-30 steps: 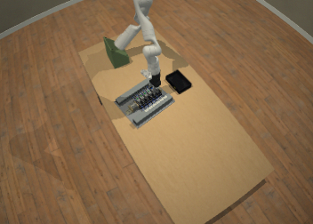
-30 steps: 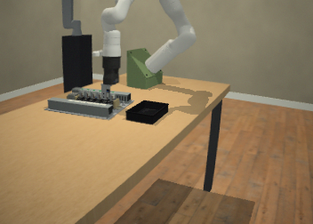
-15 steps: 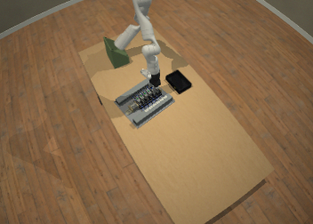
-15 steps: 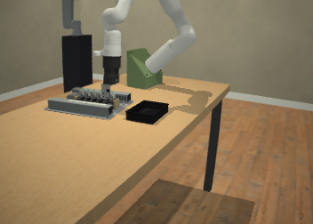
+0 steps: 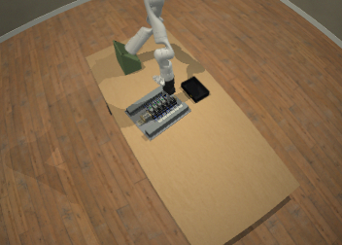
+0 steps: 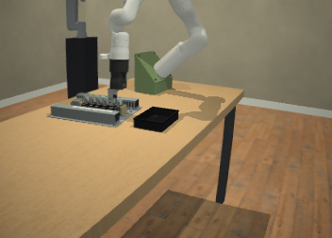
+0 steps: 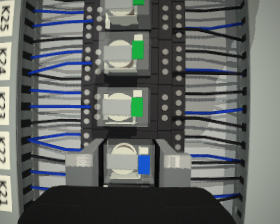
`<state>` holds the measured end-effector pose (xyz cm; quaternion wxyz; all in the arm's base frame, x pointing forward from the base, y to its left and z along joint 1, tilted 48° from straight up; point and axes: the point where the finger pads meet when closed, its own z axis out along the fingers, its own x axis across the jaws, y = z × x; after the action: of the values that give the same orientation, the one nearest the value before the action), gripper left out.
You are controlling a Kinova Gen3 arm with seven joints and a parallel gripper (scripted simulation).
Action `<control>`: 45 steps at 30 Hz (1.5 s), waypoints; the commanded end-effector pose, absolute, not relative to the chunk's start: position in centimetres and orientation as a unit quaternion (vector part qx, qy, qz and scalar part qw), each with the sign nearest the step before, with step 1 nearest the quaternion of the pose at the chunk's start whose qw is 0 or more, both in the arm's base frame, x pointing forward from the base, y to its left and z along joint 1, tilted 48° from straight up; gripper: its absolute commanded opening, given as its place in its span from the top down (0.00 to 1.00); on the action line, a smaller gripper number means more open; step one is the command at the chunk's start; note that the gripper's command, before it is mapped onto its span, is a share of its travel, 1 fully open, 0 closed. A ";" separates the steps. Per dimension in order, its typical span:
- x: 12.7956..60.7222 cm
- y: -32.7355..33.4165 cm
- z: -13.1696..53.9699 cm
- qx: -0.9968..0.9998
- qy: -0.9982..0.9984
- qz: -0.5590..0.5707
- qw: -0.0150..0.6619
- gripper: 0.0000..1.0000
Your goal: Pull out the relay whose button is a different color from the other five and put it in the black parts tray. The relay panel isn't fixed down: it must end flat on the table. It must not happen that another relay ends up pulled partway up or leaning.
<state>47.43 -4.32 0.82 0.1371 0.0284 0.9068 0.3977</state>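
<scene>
The relay panel (image 5: pixel 157 110) lies on the table, also seen in the side view (image 6: pixel 94 109). In the wrist view a row of relays runs up the panel; the ones above carry green buttons (image 7: pixel 137 107), (image 7: pixel 137 49). The lowest relay (image 7: pixel 129 164), in line with the K22 label (image 7: pixel 2 150), has a blue button (image 7: pixel 143 164). My gripper (image 7: pixel 129 156) (image 5: pixel 169 93) stands straight over the panel's right end and is shut on that blue-button relay, one grey finger on each side. The black parts tray (image 5: pixel 194 89) (image 6: pixel 156 118) sits to the panel's right, empty.
A green wedge-shaped block (image 5: pixel 125 58) stands behind the panel near the arm's base. A black pedestal with a grey clamp (image 6: pixel 81 57) stands beyond the table. The table's right edge (image 6: pixel 222 113) is close to the tray.
</scene>
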 end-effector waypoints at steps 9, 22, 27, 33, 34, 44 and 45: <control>47.5 -4.4 0.9 0.024 0.908 0.397 0.128 1.00; 47.6 -4.4 0.9 0.021 0.909 0.398 0.120 1.00; 47.6 -4.4 0.9 0.019 0.910 0.398 0.115 1.00; 47.6 -4.4 0.9 0.018 0.910 0.398 0.113 1.00; 47.6 -4.4 0.9 0.018 0.910 0.398 0.113 1.00; 47.7 -4.5 0.9 0.014 0.912 0.398 0.103 1.00; 47.7 -4.5 0.9 0.013 0.912 0.398 0.102 1.00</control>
<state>47.64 -4.36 0.88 0.1033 0.0136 0.9113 0.3984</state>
